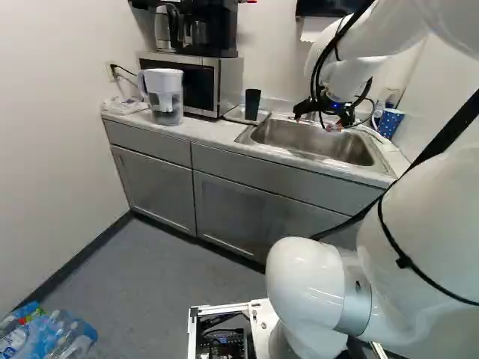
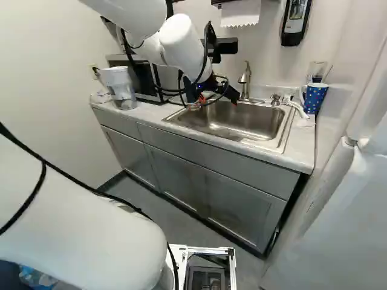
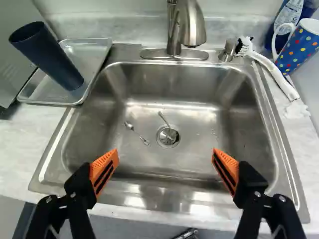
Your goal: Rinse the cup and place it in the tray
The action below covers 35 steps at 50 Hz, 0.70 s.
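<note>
A pale marbled countertop (image 1: 208,134) over grey cabinets is being fitted with a rectangular stainless-steel sink (image 3: 112,139). At its far left end, crumpled clear plastic (image 1: 125,105) is being supported, with a clear, white-topped water pitcher (image 1: 166,106) being held upright nearby. A silver-and-black microwave (image 1: 196,84) is being borne against the wall. Beside the sink, a shallow metal tray (image 3: 42,90) is being carried; opposite, a white-handled brush (image 3: 274,70) and a blue polka-dotted mug (image 3: 298,49) are being supported.

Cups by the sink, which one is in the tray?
The plain dark cup, standing in the tray. The other, the blue spotted mug, stands across the sink from it.
</note>
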Available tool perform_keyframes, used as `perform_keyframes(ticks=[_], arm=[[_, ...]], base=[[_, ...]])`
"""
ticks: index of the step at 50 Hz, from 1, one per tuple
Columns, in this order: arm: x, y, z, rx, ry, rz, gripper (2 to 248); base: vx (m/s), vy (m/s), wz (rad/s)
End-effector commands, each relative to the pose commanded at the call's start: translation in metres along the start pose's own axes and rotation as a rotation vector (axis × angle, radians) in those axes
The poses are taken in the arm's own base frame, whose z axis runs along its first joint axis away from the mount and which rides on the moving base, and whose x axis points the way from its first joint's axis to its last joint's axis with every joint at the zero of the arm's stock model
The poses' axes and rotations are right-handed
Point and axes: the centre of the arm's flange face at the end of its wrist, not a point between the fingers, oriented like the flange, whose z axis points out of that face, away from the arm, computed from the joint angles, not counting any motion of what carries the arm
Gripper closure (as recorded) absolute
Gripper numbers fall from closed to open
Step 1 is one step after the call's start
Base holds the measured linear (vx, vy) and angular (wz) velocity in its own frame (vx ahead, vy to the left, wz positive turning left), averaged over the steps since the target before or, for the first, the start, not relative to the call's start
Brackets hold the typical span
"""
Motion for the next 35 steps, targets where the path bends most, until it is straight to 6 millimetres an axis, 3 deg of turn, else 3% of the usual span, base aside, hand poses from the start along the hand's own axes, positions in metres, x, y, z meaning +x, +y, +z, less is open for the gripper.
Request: perform_keyframes(ticks=[35], arm=[[0.0000,0.0000,0.0000,0.000,0.000,0.000,3]], base=[[-0.112,0.104,-0.006]])
